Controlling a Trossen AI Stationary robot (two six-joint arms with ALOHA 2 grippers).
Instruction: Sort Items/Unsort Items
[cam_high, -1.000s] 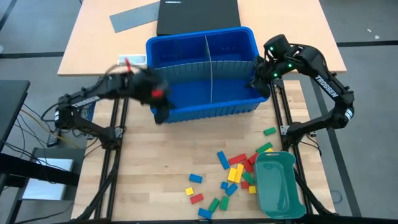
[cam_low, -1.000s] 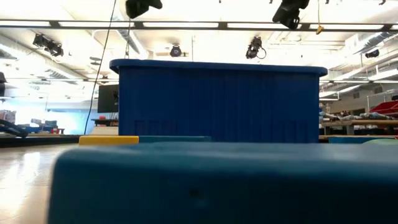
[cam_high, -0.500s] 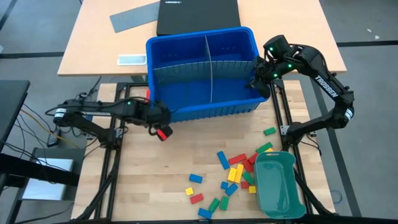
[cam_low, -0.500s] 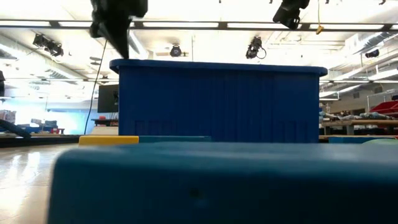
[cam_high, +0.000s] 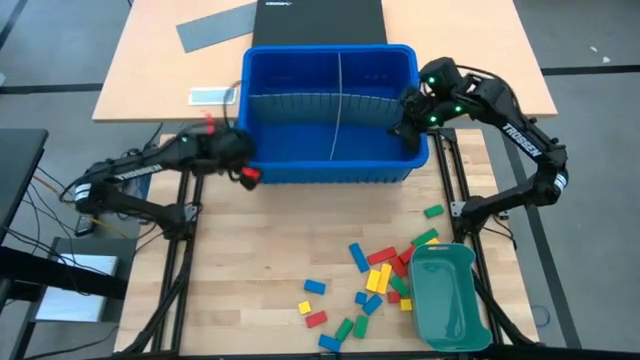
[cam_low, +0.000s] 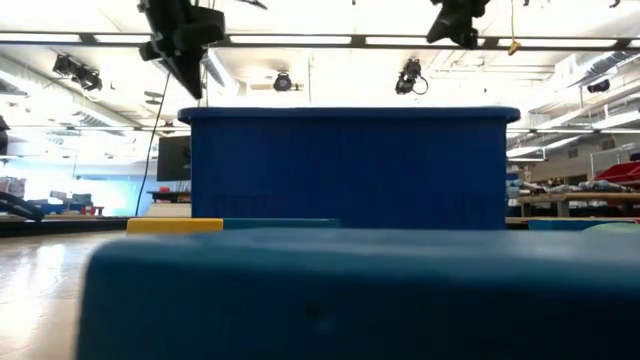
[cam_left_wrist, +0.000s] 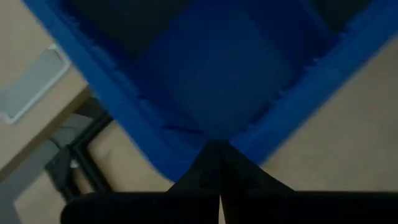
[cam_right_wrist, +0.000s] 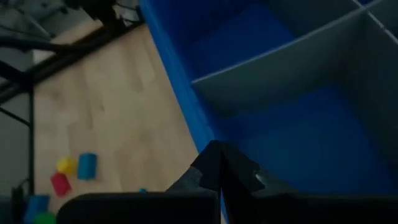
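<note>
The items, small red, yellow, green and blue blocks (cam_high: 383, 275), lie loose on the table's near right part, next to a teal tray (cam_high: 450, 298). Farther back stands a big blue bin (cam_high: 330, 165), level, with grey dividers (cam_high: 340, 100) inside. My left gripper (cam_high: 246, 176) is shut at the bin's near left corner. My right gripper (cam_high: 400, 128) is shut at the bin's right wall. Neither gripper holds a block. My left gripper's shut fingertips (cam_left_wrist: 214, 152) stand at the bin's near left corner (cam_left_wrist: 208, 134), slanting down from the table's left; I cannot tell whether they touch it. My right gripper's shut fingertips (cam_right_wrist: 217, 152) sit at the rim of the bin's right wall (cam_right_wrist: 202, 127), slanting down from the right; whether they press it cannot be seen.
Behind the bin a second table bears a black laptop (cam_high: 318, 25), a grey sheet (cam_high: 215, 27) and a small white device (cam_high: 213, 96). A lone green block (cam_high: 433, 211) lies right of the bare wood between bin and pile. A blue block (cam_low: 320, 290) fills the low view's foreground.
My left gripper has swung from the bin's left wall toward the table's near edge, then back to the bin's near left corner, ending lower and rolled. The bin's raised left end has sunk; the bin now sits level and square. My right gripper stays at the right wall.
</note>
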